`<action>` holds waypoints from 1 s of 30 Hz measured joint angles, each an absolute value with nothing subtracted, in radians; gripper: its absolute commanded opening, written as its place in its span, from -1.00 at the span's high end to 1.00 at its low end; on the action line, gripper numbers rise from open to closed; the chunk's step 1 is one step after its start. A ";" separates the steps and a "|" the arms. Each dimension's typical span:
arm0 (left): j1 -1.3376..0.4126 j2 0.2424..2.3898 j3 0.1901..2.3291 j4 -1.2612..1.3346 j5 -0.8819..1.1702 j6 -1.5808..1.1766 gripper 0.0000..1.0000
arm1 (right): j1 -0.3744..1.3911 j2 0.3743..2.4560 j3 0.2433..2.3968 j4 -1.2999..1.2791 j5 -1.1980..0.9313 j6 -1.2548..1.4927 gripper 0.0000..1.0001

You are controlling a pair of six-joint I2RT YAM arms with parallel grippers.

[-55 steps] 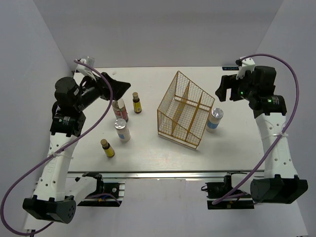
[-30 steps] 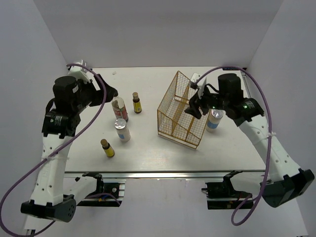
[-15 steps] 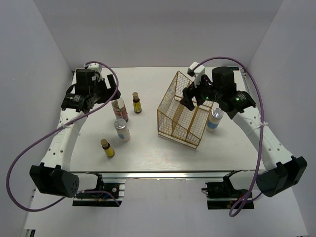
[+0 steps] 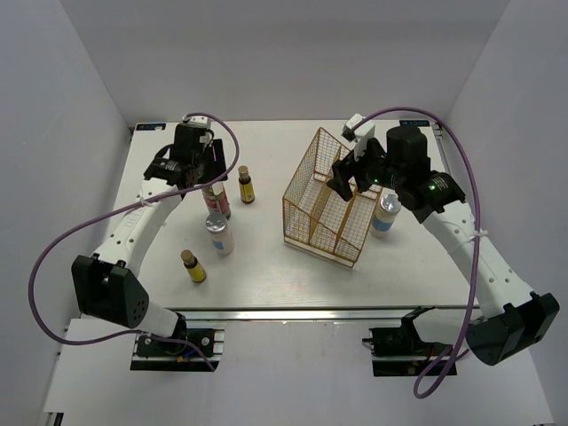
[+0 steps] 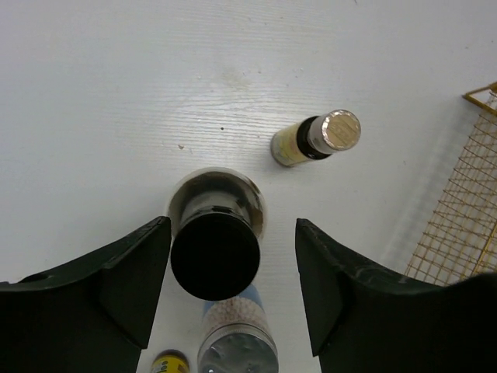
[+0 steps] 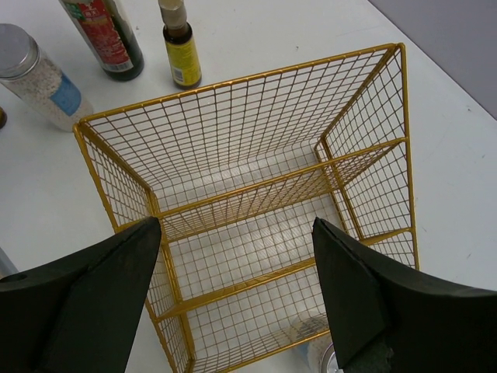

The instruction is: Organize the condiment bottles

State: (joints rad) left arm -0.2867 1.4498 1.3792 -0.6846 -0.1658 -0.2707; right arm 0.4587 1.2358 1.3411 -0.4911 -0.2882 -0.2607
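Five bottles, all out on the white surface (image 4: pixel 266 266) and none yet in the gold wire divided basket (image 4: pixel 330 202). The left arm's fingers (image 5: pixel 116 287) hang apart either side of the tall clear bottle with the red label (image 4: pixel 216 199), its dark cap between them but untouched, and sitting much nearer one finger than the other. That's the worry: close like this and one finger meets the cap first and shoves the top-heavy bottle over. It has neighbours to hit: a white cylinder with a silver lid (image 4: pixel 219 234) just beside it and a small amber-yellow bottle with a tan cap (image 4: pixel 246 185) nearby; the second amber bottle (image 4: pixel 193 265) stands further off toward the near edge. Over on the other side, the right arm's fingers (image 6: pixel 93 287) are spread wide and empty above the basket's open compartments. Drop too low there and a fingertip could snag the wire rim and drag the light basket into the second white cylinder (image 4: pixel 385 214), which stands right against its outer side.
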 measured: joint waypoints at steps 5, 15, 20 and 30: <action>-0.290 1.451 1.379 -0.662 -0.226 -0.273 -0.30 | 0.459 1.227 1.325 -0.490 -0.282 -0.260 -0.64; -0.293 1.451 1.372 -0.641 -0.258 -0.273 -0.17 | 0.459 1.214 1.324 -0.490 -0.278 -0.257 -0.60; -0.297 1.451 1.359 -0.632 -0.269 -0.273 -0.16 | 0.459 1.205 1.318 -0.489 -0.271 -0.257 -0.59; -0.297 1.451 1.336 -0.616 -0.285 -0.267 0.34 | 0.459 1.199 1.315 -0.489 -0.270 -0.253 -0.57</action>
State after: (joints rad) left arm -0.2970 1.4509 1.3365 -0.6163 -0.2848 -0.2668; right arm 0.4587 1.1992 1.3151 -0.4892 -0.2703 -0.2531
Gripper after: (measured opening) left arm 0.469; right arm 0.791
